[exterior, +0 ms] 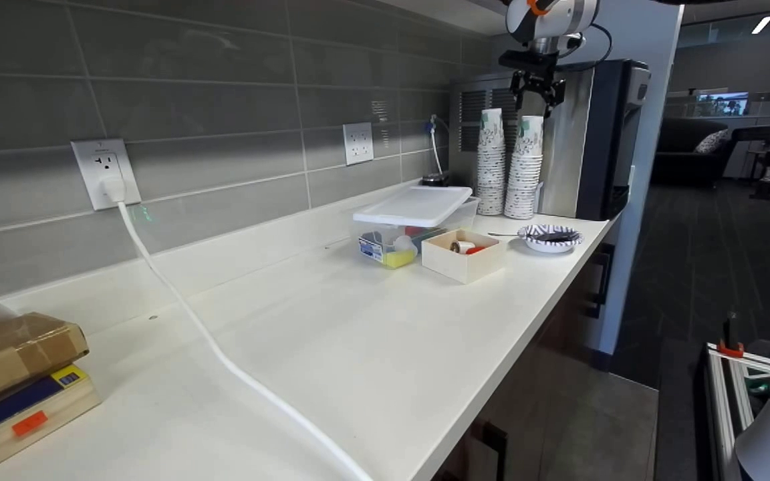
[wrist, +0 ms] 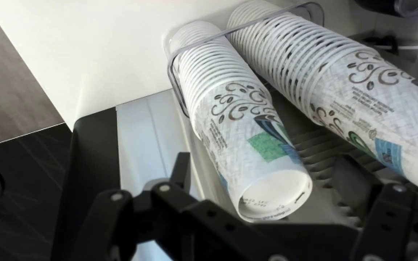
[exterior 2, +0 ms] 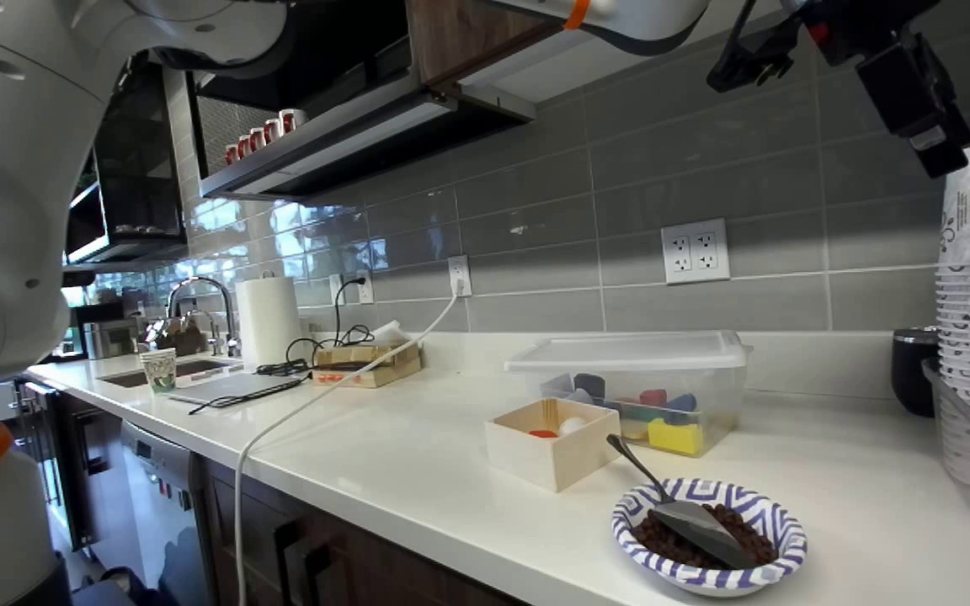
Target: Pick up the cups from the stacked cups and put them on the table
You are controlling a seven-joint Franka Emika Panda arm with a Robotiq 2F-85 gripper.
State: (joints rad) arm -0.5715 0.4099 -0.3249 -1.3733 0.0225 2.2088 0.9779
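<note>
Your jaws stand apart, nothing clamped, near the top of the tall column of nested white paper cups (exterior: 524,177) nearer the front edge of the long, smooth white table (exterior: 331,347). The column's long axis is upright, just beside the boxy silver metal machine (exterior: 569,153); a matching tall white paper column (exterior: 490,167) stands next to it, toward the back edge. In the wrist view the tapered white paper cup (wrist: 249,156) on top sits mouth-down, its base midway between your fingers (wrist: 182,170). You'd likely lower straight along that axis, one finger entering the gap between columns.
</note>
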